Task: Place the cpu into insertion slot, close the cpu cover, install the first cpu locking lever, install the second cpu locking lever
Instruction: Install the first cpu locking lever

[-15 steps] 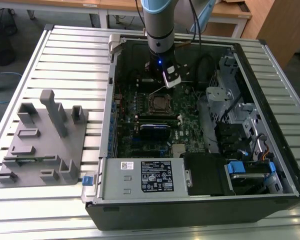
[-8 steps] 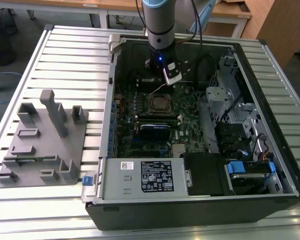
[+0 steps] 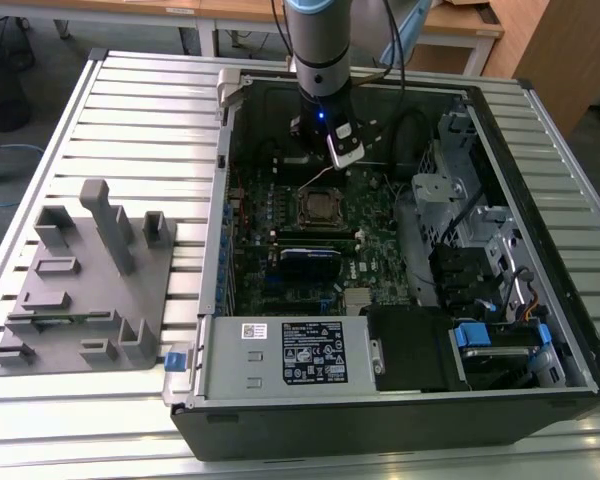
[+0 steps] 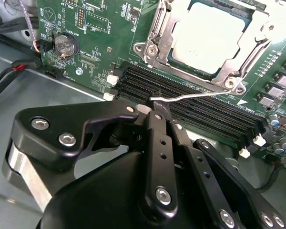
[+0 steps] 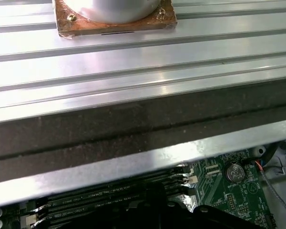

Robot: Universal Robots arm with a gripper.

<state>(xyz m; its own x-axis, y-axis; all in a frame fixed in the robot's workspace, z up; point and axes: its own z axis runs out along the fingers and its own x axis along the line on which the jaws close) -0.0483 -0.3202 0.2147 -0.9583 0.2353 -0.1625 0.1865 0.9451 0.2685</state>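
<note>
Slatted metal surface (image 3: 140,110) carries the open case (image 3: 400,415). End effector (image 4: 163,117), fingers (image 4: 157,138) drawn together, sits at the hooked tip of a locking lever (image 4: 190,95); its wire runs along the near edge of the cpu cover (image 4: 193,72), cpu (image 4: 209,38) seated beyond.

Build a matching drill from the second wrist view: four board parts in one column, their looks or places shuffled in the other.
1. cpu
2. locking lever
3. coin battery
4. memory slots

A. long black rows
B. round and silver
C. thin wire, free end near the gripper
D. square, framed by the cpu cover

Pairs: 1-D, 2-C, 3-B, 4-A
</note>
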